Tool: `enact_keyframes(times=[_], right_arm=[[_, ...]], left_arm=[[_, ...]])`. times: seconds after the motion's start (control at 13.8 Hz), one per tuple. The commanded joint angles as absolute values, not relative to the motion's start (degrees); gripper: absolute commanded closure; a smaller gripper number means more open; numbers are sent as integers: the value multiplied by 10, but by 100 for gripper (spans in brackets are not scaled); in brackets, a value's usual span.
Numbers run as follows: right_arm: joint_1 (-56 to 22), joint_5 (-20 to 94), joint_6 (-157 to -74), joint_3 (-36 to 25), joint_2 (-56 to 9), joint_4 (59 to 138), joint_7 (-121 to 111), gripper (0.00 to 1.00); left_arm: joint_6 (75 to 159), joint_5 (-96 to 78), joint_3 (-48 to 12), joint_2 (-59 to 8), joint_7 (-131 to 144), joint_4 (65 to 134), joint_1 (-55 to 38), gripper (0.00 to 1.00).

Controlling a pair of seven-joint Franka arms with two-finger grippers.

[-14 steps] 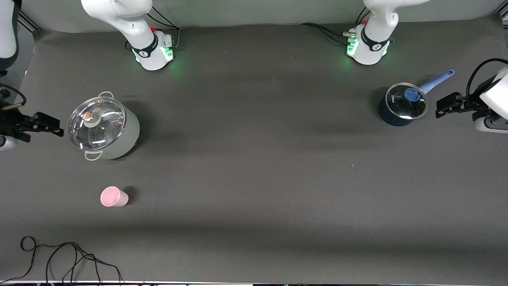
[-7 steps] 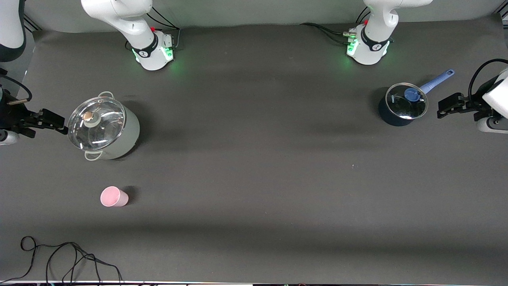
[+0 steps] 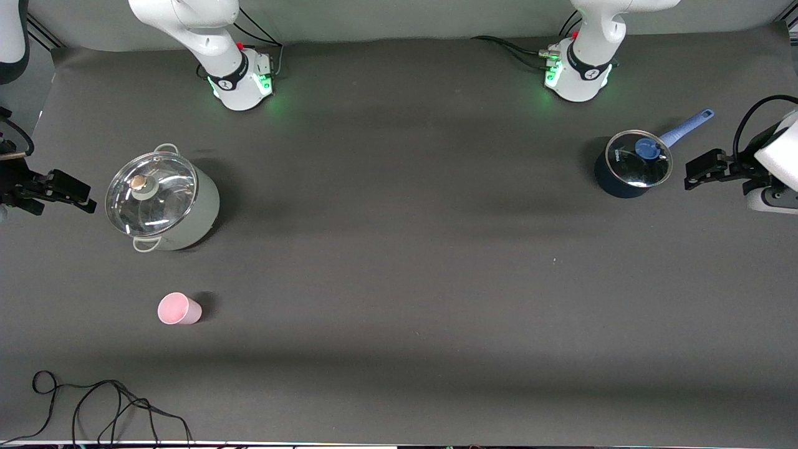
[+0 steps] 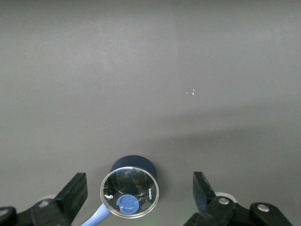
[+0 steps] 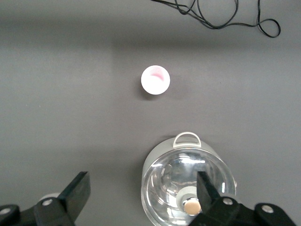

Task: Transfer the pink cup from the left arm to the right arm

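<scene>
Grey desk [image 3: 399, 280] first: we see the big lidded pot [image 3: 161, 202] and the blue saucepan [image 3: 631, 163] unmoved. Pink cup [image 3: 178, 308] stands upright at the right arm's end, nearer the front camera than the pot — same spot as a second ago. Right gripper [image 3: 78, 196] edged toward the pot, then backed off; left gripper [image 3: 698, 169] barely shifted beside the saucepan. Both jaws spread wide, holding nothing — no handover visible.
</scene>
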State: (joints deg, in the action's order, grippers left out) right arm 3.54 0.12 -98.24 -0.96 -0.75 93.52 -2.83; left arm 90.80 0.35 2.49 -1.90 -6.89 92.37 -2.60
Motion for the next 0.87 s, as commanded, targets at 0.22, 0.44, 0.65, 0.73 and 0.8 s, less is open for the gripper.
enact_keyframes(times=[0.22,0.44,0.65,0.73,0.8], right_arm=[[34,-7,-982,-4,-1,934,-11,0],[34,-7,-982,-4,-5,935,-11,0],[34,-2,-940,-4,-5,937,-10,0],[34,-1,-932,-4,-6,935,-9,0],[34,-1,-927,-4,-5,935,-8,0]], left_arm=[[896,-1,30,-25,-72,911,-33,0],[896,-1,30,-25,-73,912,-31,0],[896,1,30,-22,-73,919,-31,0],[896,1,30,-22,-74,919,-30,0],[896,2,30,-22,-74,919,-29,0]])
